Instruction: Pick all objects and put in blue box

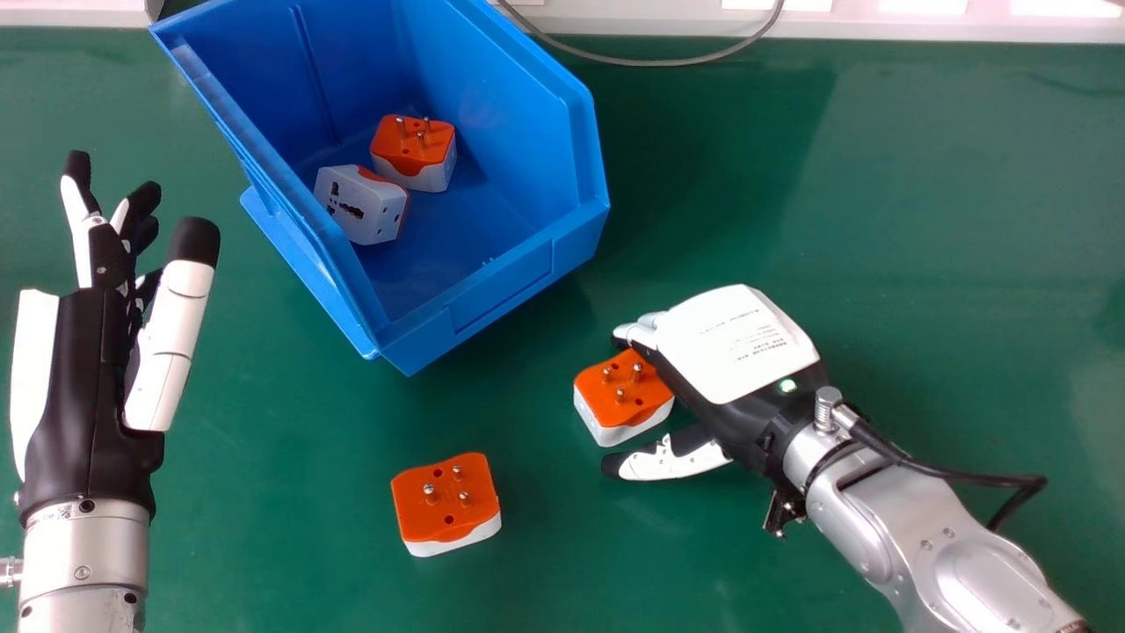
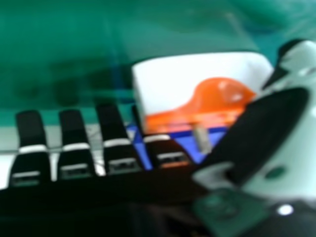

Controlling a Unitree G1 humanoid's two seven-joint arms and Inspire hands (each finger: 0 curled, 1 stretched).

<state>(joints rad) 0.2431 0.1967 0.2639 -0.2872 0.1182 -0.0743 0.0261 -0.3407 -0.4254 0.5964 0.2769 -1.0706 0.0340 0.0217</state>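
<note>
Holds the right hand (image 1: 738, 352) low over the green counter (image 1: 281, 571), back facing up, aimed leftward. Has its fingers (image 2: 74, 143) extended, with a wide gap to the thumb (image 1: 672, 462). Has the nearer adapter (image 1: 620, 391) in that gap, orange side and pins up; cannot tell whether touching or free. Slants the silver forearm (image 1: 879, 510) back from the fingers, toward the near right. Shows the second adapter (image 1: 446, 501) on the counter, left of the fingers and nearer the robot, pins up. Has the blue box (image 1: 505, 299) beyond the fingers and to their left, set at an angle. Contains two more: a pins-up adapter (image 1: 413, 149) and, just beside, a tilted adapter (image 1: 360, 202) with white socket face showing. Holds the left hand (image 1: 79, 378) well apart to the left, pointing away from the robot, relaxed and loosely straight.
</note>
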